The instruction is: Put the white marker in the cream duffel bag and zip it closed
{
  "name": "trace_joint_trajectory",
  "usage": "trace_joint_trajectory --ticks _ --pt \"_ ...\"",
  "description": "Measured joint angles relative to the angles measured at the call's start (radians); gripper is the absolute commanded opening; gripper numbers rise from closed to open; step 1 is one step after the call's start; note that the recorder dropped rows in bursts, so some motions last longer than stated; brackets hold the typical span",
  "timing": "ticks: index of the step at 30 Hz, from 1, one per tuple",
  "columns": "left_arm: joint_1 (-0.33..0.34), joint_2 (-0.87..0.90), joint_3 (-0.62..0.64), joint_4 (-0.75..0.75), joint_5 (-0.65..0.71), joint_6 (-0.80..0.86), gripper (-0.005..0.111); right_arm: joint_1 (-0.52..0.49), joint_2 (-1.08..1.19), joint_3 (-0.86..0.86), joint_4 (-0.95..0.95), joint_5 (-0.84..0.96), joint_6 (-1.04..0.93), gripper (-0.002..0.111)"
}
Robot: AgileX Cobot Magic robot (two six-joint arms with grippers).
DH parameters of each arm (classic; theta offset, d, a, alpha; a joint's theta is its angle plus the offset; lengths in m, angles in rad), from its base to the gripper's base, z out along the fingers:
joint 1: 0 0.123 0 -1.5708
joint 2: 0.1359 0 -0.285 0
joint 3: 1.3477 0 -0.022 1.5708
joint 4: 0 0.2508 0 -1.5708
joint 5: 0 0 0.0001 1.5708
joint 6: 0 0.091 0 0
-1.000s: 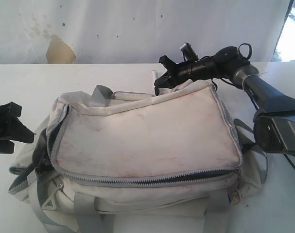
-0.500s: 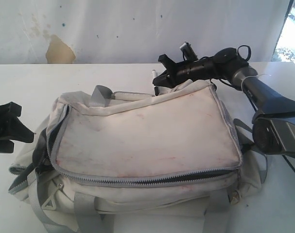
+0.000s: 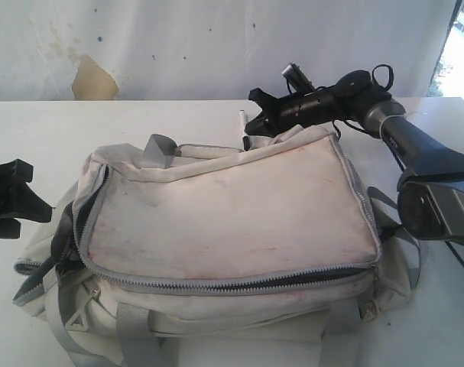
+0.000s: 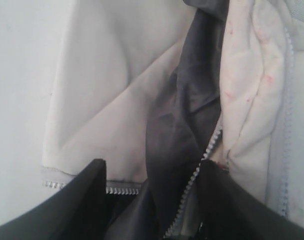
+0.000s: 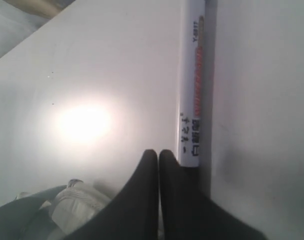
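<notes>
Marker [image 5: 191, 85]: probably light, stiff, smooth; take it mid-barrel. Right pincer [image 5: 158, 154] is closed on nothing, just beside it; left pincer [image 4: 153, 166] gapes empty.

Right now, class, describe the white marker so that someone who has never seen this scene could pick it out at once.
Start at the big cream duffel bag on the white table. Look just past its far edge, beside the black right gripper. There is the white marker: a slim white tube with printed lettering, far thinner than anything near it.
</notes>
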Motion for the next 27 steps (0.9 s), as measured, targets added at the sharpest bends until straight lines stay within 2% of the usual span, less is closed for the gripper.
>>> trace_joint_trajectory --ticks 9,13,16,21,27 --pt "0.000 0.000 0.000 0.000 -0.002 0.000 0.057 0.000 -0.044 0.000 -0.029 0.009 -0.025 0.000" --pt "0.000 0.000 0.000 0.000 -0.002 0.000 0.057 0.000 -0.055 0.000 -0.124 0.005 -0.025 0.000" --pt "0.000 0.000 0.000 0.000 -0.002 0.000 0.057 0.003 -0.055 0.000 -0.197 0.033 -0.098 0.000" --pt "0.000 0.000 0.000 0.000 -0.007 0.000 0.057 0.020 -0.055 0.000 -0.158 0.051 -0.325 0.000" --pt "0.000 0.000 0.000 0.000 -0.009 0.000 0.057 0.058 -0.032 0.000 -0.186 0.045 -0.390 0.000"
